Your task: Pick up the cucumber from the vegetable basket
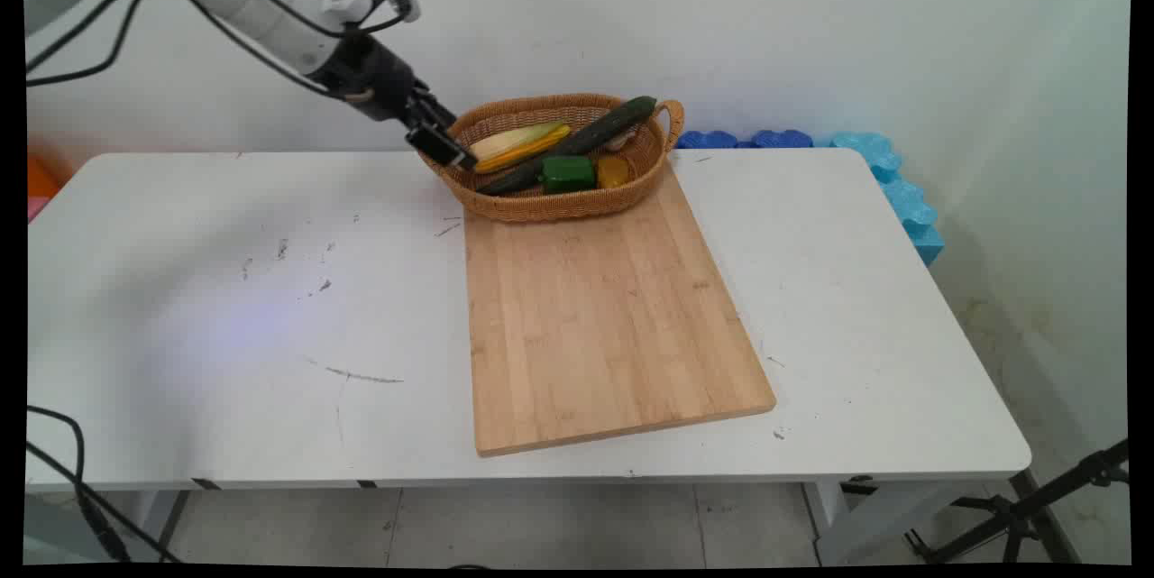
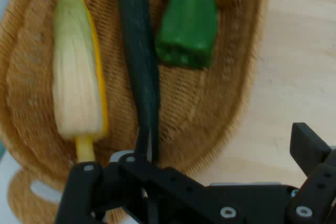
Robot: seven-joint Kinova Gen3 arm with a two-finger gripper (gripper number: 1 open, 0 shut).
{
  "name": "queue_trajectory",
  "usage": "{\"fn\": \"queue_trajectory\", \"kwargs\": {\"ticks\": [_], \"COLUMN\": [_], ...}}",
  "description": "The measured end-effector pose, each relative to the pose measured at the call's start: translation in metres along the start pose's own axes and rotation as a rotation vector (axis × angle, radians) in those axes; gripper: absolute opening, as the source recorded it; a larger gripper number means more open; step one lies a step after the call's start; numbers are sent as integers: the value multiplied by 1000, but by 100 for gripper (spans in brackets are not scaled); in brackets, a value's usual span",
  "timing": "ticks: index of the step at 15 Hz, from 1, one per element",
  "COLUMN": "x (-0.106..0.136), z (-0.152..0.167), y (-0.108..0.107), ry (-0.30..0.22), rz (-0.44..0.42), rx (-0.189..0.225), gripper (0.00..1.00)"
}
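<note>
The tool (image 1: 439, 142) is above the left end of the wicker basket (image 1: 541, 204), still some way over its rim, and it hangs over that end of the basket with nothing between its fingers. From the hand view the jaws stand wide: one finger (image 2: 310, 148) rises at the right of the picture, over the wooden board, and the other side of the linkage sits low at the left, over the basket's edge.

The basket sits toward the far edge of the counter (image 1: 225, 289), resting on the far end of a bamboo cutting board (image 1: 595, 316). The board runs from the basket down toward the counter's near edge.

Inside the basket, a long dark cucumber (image 1: 577, 143) lies on a slant, its far tip poking up over the rim by the right handle. Beside it, on the wall side, lies an ear of corn (image 1: 518, 145) in a pale husk, with yellow showing along one edge. In the hand view its stalk end points toward the tool. On the cucumber's other side sits a green bell pepper (image 1: 568, 173), and just next to it a yellow pepper (image 1: 613, 170).

At the counter's far right corner, blue foam blocks (image 1: 888, 177) run along the wall.
</note>
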Motion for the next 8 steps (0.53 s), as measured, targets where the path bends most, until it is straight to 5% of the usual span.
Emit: {"fn": "queue_trajectory", "kwargs": {"ticks": [8], "x": [47], "z": [50], "y": [-20], "ry": [45], "rz": [-28], "rx": [54], "gripper": [100]}}
